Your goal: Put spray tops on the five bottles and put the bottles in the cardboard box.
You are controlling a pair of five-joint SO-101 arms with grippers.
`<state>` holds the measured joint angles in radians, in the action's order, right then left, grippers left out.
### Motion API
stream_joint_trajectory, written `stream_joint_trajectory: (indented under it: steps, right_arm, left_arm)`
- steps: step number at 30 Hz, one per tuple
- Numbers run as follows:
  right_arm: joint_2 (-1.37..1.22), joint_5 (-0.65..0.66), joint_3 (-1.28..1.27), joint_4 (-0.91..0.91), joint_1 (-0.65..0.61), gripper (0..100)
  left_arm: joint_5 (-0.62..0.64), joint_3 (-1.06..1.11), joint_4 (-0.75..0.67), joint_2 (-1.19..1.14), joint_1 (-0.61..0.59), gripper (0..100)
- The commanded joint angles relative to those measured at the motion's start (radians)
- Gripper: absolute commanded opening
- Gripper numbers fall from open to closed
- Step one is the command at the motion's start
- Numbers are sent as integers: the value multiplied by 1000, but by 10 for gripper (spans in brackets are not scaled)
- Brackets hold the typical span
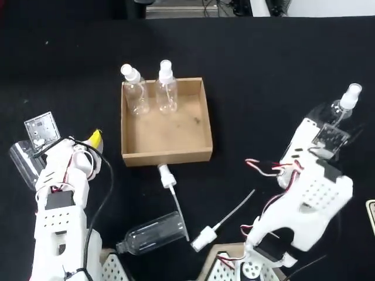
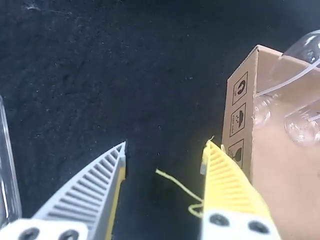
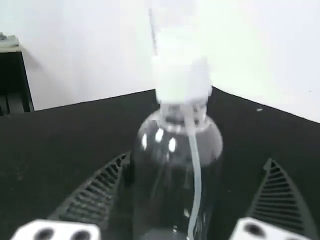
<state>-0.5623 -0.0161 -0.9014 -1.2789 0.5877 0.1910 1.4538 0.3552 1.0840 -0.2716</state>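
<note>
Right jaws apart around a capped bottle point(image 3: 175, 175), prob box-bound; left jaws apart, empty, beside cardboard box point(image 1: 167, 157).

Left claw point(image 2: 165, 144) and right claw point(image 3: 197, 158) open

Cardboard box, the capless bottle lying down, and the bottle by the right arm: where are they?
cardboard box point(image 1: 167, 157): high view, its near wall.
capless bottle point(image 1: 153, 233): high view, middle of its body.
capped bottle point(image 3: 165, 155): right wrist view, its clear shoulder.
</note>
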Motion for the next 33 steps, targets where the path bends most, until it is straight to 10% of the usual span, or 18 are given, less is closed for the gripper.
stream_joint_trajectory:
  steps: [1,33]
  right_arm:
    - [214,-8,-4,219,-31,342]
    - [283,-8,27,388,-43,340]
  left_arm:
    - [5,-10,-18,11,-5,227]
    - [0,-8,-18,11,-5,227]
